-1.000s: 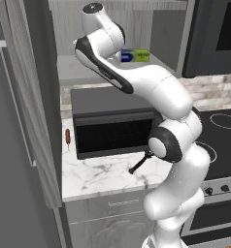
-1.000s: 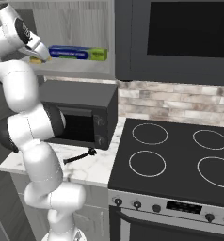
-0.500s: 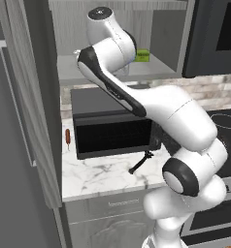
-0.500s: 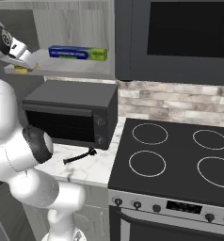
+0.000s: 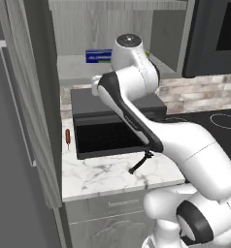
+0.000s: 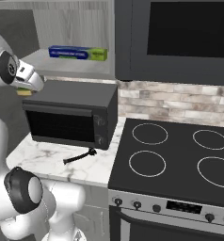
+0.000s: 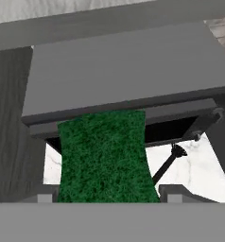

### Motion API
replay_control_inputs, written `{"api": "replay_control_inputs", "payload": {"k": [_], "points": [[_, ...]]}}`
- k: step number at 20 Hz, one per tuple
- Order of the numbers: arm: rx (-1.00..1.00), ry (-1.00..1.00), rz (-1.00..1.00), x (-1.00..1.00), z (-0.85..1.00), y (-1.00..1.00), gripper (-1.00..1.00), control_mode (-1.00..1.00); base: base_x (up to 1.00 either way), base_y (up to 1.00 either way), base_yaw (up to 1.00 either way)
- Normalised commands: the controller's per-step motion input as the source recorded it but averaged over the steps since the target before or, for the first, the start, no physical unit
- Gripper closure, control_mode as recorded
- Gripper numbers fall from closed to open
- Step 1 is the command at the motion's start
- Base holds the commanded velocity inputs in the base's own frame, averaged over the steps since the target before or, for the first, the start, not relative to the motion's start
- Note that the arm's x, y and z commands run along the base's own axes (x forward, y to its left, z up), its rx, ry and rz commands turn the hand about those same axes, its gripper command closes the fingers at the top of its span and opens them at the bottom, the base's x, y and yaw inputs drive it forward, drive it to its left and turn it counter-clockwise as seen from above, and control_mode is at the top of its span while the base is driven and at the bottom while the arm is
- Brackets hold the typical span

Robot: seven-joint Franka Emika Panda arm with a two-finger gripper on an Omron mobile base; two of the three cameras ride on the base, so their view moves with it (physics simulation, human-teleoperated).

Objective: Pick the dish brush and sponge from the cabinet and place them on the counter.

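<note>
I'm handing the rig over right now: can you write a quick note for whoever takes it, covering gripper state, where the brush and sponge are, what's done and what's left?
Gripper: closed on the sponge, green side toward the hand camera, held in the air above the toaster oven.
Dish brush: lying on the counter in front of the toaster oven, done.
Cabinet: open; a blue-and-green box sits on its shelf.
Left: lower the sponge onto bare counter, probably beside the brush, and release.

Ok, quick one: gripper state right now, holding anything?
Gripper: closed on the sponge, green side facing the hand camera, held above the toaster oven.
</note>
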Motion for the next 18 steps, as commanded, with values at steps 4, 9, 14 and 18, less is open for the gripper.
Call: {"api": "replay_control_inputs", "payload": {"k": [4,9,14,18], "points": [[0.0,0.1,0.14,-0.13,-0.64,-0.26,1.0,-1.0,0.0,0.0,0.0],[-0.03,0.12,0.13,-0.01,-0.67,-0.14,1.0,-1.0,0.0,0.0,0.0],[-0.05,0.12,0.1,0.07,-0.62,0.0,1.0,-1.0,0.0,0.0,0.0],[-0.05,0.12,0.07,0.17,-0.6,0.0,1.0,-1.0,0.0,0.0,0.0]]}}
